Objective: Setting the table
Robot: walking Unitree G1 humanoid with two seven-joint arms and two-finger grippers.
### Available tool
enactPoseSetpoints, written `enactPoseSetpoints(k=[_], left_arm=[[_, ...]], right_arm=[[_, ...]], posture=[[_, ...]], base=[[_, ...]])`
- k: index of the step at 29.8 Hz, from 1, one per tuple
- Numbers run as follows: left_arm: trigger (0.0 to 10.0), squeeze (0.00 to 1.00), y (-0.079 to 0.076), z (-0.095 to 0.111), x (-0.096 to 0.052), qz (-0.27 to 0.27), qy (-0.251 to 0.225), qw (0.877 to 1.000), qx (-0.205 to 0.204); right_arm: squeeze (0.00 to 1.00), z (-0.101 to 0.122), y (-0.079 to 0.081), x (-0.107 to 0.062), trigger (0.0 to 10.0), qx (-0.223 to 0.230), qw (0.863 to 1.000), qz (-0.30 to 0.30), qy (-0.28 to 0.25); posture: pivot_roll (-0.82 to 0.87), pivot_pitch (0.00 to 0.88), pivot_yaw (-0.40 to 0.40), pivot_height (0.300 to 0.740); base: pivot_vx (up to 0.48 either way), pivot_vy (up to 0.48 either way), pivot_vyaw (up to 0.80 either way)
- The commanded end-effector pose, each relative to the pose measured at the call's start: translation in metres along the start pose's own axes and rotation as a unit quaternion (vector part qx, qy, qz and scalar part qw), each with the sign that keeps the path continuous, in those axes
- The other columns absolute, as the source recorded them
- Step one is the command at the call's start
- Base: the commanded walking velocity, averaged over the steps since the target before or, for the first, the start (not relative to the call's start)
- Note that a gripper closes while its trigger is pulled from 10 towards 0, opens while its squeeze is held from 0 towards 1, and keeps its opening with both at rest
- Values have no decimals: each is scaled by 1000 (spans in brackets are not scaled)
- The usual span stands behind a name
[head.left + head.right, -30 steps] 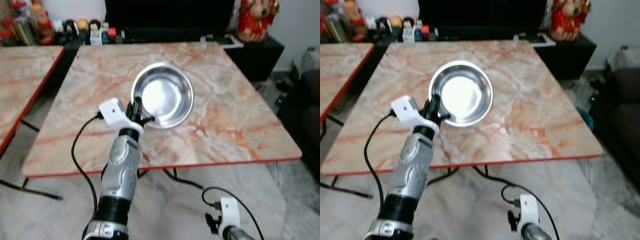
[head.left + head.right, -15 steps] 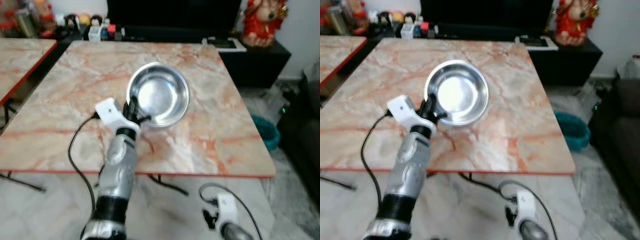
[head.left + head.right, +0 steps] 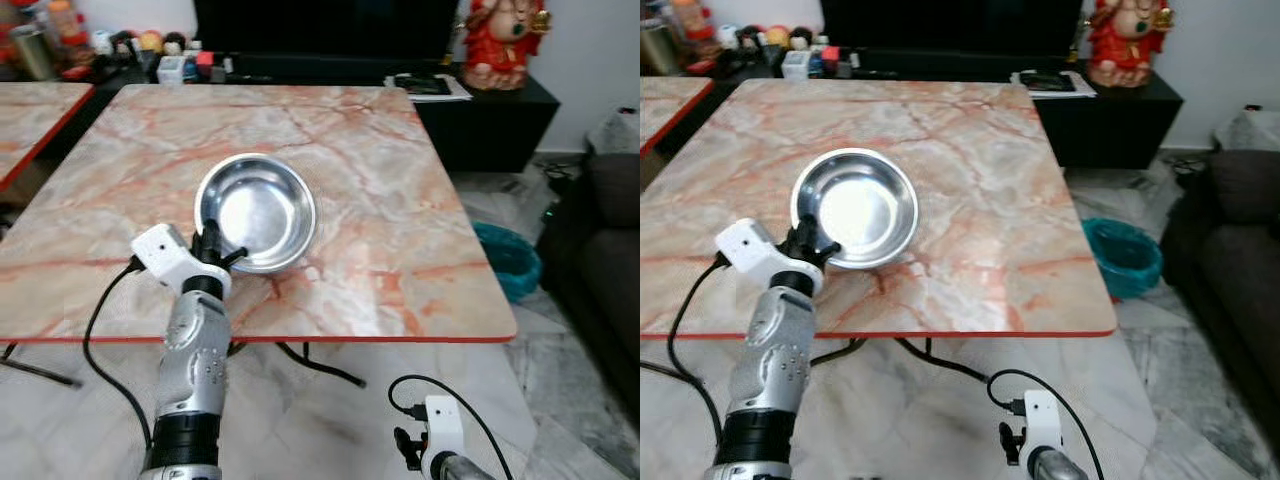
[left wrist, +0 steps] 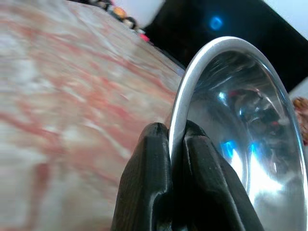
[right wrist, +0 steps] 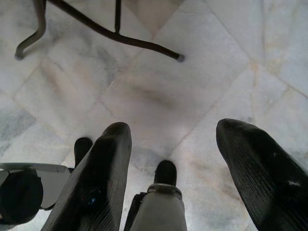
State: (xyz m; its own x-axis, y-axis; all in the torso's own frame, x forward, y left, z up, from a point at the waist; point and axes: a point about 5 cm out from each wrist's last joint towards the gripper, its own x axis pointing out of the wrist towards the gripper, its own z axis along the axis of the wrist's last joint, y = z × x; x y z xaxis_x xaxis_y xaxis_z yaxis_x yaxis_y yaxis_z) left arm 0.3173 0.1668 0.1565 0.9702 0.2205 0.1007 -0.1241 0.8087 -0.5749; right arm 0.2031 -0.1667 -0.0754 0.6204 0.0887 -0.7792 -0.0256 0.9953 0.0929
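Note:
A shiny steel bowl (image 3: 257,210) is over the marble table (image 3: 380,200), towards its near left part. My left gripper (image 3: 214,250) is shut on the bowl's left rim. In the left wrist view the two black fingers (image 4: 154,178) pinch the thin rim of the steel bowl (image 4: 240,125), one on each side. The bowl hangs above the table. My right gripper (image 5: 173,178) hangs low over the floor, open, with nothing between its fingers; its white wrist (image 3: 440,425) shows below the table's near edge.
A second marble table (image 3: 30,115) stands to the left. Behind is a dark cabinet (image 3: 330,40) with bottles and a red figurine (image 3: 497,40). A teal bin (image 3: 505,260) and a dark sofa (image 3: 610,250) are on the right. Table legs (image 5: 115,33) cross the tiled floor.
The camera has shifted, so the table and bowl now sit further left in view. The left gripper still holds the bowl's rim. The right arm still hangs low.

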Motion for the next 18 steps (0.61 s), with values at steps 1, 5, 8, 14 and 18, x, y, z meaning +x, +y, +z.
enactPoseSetpoints(k=[1, 5, 8, 14, 18], left_arm=[[10000, 0, 5, 5, 0, 15, 1, 1000, -13], [10000, 0, 13, -2, 1, 46, 45, 997, -46], [10000, 0, 16, -5, -1, 70, 61, 993, -80], [10000, 0, 14, -5, -2, 88, 76, 984, -133], [10000, 0, 17, -5, -4, 115, 96, 976, -156]], right_arm=[[0, -1, -1, 0, 10000, 0, 1000, 0, 4], [0, -1, -1, 0, 10000, -1, 1000, 1, 5], [0, -1, 0, 0, 10000, -2, 1000, 1, 5], [0, -3, -1, -1, 10000, -4, 1000, 1, 8], [0, -3, 0, 0, 10000, -5, 1000, 4, 8]], posture=[[98, 92, -45, 740], [96, 93, -46, 740], [92, 94, -44, 740], [97, 95, -46, 740], [96, 94, -45, 740]], base=[[0, 0, 0], [0, 0, 0], [0, 0, 0], [0, 0, 0], [0, 0, 0]])
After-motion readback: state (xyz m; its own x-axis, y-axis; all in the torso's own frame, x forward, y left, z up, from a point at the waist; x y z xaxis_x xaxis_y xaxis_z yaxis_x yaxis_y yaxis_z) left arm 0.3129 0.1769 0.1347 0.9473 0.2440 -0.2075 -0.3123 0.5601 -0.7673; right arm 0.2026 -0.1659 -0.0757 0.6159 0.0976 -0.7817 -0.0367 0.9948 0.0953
